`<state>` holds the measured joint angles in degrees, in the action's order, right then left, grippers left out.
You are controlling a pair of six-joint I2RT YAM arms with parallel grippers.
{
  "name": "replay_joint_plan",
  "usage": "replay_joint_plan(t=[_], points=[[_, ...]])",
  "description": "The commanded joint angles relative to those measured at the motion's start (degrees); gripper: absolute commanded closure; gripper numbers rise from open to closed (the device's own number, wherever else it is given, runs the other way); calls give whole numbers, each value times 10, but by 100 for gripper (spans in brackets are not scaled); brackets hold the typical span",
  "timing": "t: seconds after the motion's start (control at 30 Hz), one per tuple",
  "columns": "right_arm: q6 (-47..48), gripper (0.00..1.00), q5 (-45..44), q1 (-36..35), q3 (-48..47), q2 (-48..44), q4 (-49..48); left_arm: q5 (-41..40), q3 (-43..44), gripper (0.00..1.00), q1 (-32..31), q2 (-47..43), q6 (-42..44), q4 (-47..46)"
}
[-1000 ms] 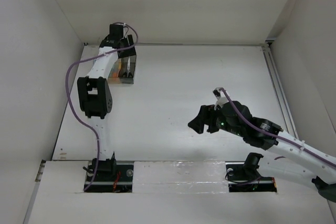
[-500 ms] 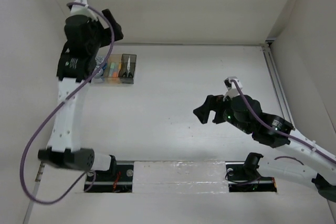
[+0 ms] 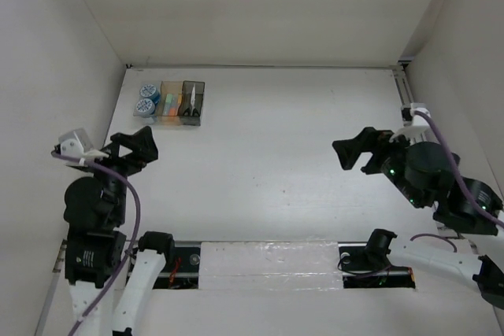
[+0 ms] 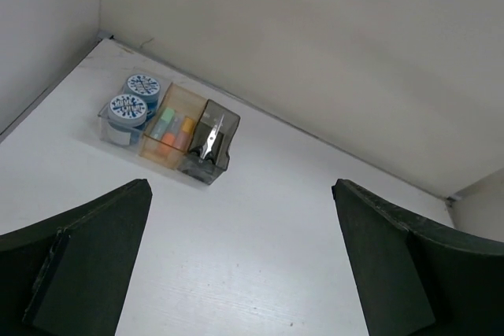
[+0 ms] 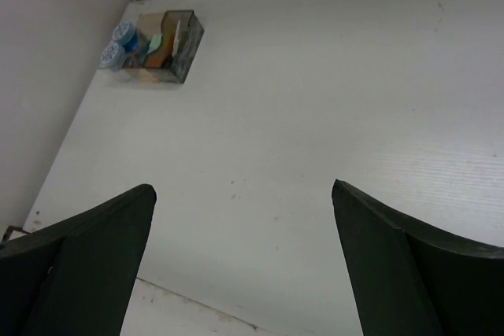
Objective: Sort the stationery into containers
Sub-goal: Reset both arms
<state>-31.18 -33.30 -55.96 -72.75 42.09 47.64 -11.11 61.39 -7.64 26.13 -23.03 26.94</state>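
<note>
Three joined bins sit at the far left of the table. The clear bin (image 4: 109,125) holds two blue-and-white rolls (image 4: 127,105). The amber bin (image 4: 155,149) holds the short marker sticks (image 4: 175,127). The dark grey bin (image 4: 224,151) holds the black-handled scissors (image 4: 209,139). The bins also show in the top view (image 3: 199,121) and the right wrist view (image 5: 185,60). My left gripper (image 3: 134,148) is open and empty, raised near the left front, far from the bins. My right gripper (image 3: 358,147) is open and empty at the right.
White walls enclose the table on the left, back and right. A rail (image 3: 413,127) runs along the right edge. The arm bases (image 3: 161,261) stand at the near edge.
The left arm has drawn back from over the bins to the near left, uncovering them. The right arm has pulled back to the right. Both grippers stay open.
</note>
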Motion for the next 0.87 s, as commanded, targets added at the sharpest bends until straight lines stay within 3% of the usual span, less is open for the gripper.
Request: replay_joint_plan(t=[0.0, 0.1, 0.2, 0.83], points=[[18, 0, -48, -4, -32, -36, 41, -30, -63, 0, 3, -58, -31, -15], [18, 0, -48, -4, -38, -56, 41, -18, -116, 0, 3, -135, -43, -39], [13, 0, -54, -4, -33, -62, 41, -23, -127, 0, 3, -157, -49, -39], [-10, 0, -59, -4, -20, -58, 41, -27, -132, 0, 3, -127, -55, -39]])
